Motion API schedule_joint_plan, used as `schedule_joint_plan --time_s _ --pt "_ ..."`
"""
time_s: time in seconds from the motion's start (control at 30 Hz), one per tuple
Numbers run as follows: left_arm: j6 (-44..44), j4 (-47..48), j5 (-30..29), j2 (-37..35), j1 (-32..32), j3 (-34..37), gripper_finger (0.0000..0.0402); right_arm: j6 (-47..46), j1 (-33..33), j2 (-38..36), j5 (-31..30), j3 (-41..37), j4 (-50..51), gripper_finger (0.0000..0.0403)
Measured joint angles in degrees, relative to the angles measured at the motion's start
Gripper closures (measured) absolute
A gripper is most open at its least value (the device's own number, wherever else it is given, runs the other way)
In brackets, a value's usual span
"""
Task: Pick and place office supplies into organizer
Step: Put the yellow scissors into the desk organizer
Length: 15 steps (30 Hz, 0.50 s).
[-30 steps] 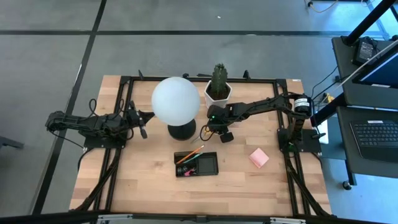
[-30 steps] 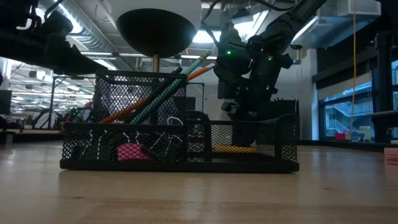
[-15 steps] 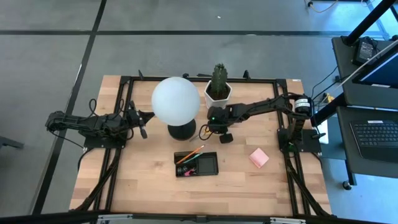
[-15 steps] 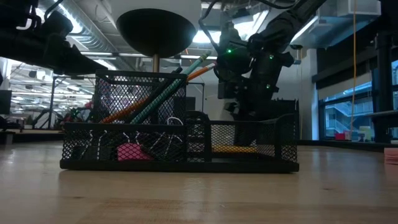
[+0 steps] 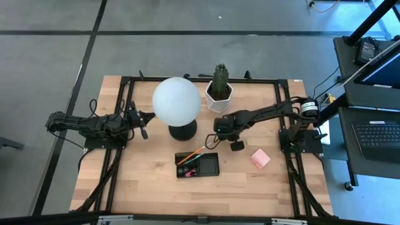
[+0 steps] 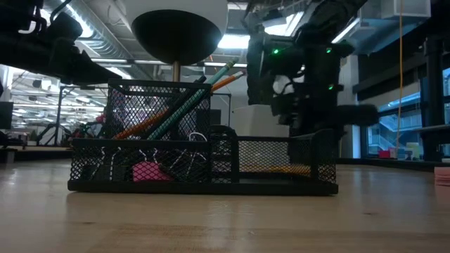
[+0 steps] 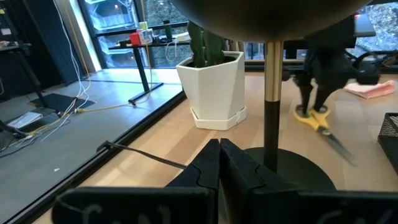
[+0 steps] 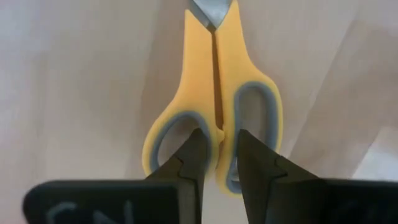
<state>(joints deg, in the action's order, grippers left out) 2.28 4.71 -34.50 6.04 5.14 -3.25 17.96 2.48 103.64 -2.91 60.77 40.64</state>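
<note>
Yellow-handled scissors with grey-lined loops (image 8: 214,106) sit clamped between the right gripper (image 8: 217,155) fingers, lifted just off the back right corner of the black mesh organizer tray (image 5: 197,165).

Pinched at the handles' middle, the blades point away from the wrist. The tray holds green and orange pencils (image 6: 184,102) and a pink eraser (image 6: 145,171); a pink sticky-note pad (image 5: 260,158) lies further right. The left gripper (image 7: 219,152), fingers together, waits left of the white globe lamp (image 5: 176,102).
</note>
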Motion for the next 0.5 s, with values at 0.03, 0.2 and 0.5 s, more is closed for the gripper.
schedule_joint_plan --time_s 0.03,0.2,0.5 --pt "0.0 -0.02 -0.02 0.02 -0.02 0.0 0.0398 -0.8 -0.49 -0.62 0.22 0.0 1.11 0.0337" --pt "0.0 -0.01 0.0 0.0 -0.02 0.0 0.0398 -4.62 -2.72 -1.87 -1.62 0.04 5.91 0.0339" --pt "-0.02 -0.02 0.0 0.0 -0.01 0.0 0.0398 -7.87 -5.87 -1.97 -2.93 0.28 8.57 0.0339"
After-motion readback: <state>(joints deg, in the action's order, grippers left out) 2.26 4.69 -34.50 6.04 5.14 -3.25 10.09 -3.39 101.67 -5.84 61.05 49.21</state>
